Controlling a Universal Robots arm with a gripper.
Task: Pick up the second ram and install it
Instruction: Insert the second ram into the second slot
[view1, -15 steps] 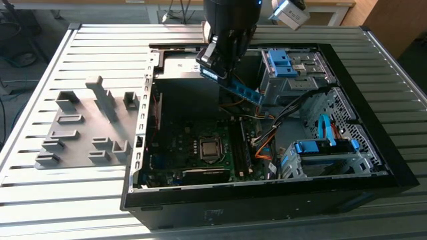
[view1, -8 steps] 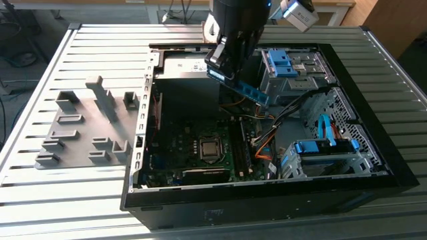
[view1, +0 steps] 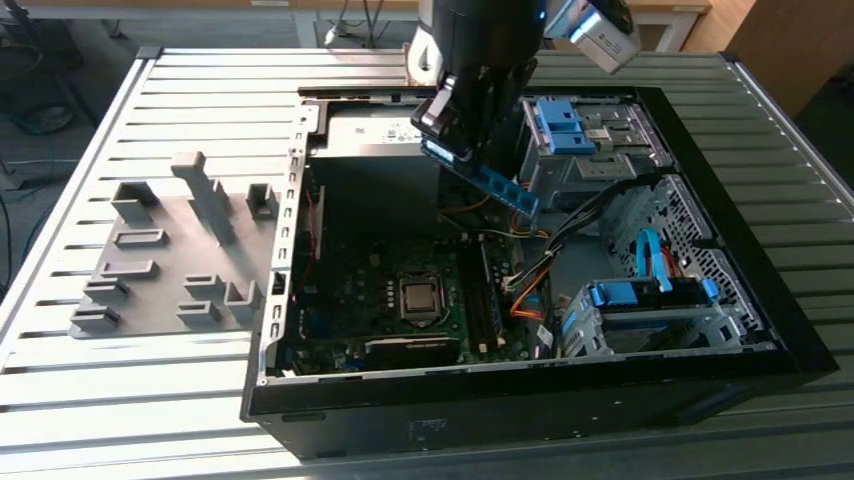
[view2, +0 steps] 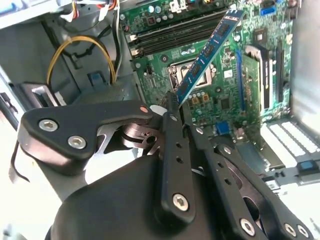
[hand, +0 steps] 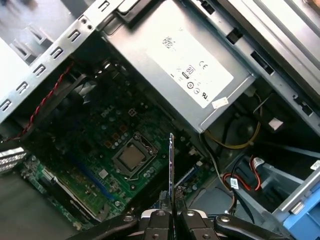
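My gripper (view1: 458, 140) hangs over the open computer case (view1: 747, 300), shut on the second ram (view1: 505, 187), a thin blue stick that slants down toward the exterior view's right. In the second wrist view the second ram (view2: 207, 52) juts from my gripper (view2: 172, 107) above the green motherboard (view2: 225, 100), near the CPU socket (view2: 197, 75) and the long dark memory slots (view2: 172, 34). In the first wrist view the second ram (hand: 171, 170) appears edge-on, rising from the gripper (hand: 171, 212) beside the CPU socket (hand: 131, 157).
A grey fixture tray (view1: 174, 250) lies on the slatted table at the exterior view's left. Inside the case are the power supply (view1: 380, 130), drive cages with blue clips (view1: 567, 125), and loose cables (view1: 561, 240) between the cages and the motherboard (view1: 400, 300).
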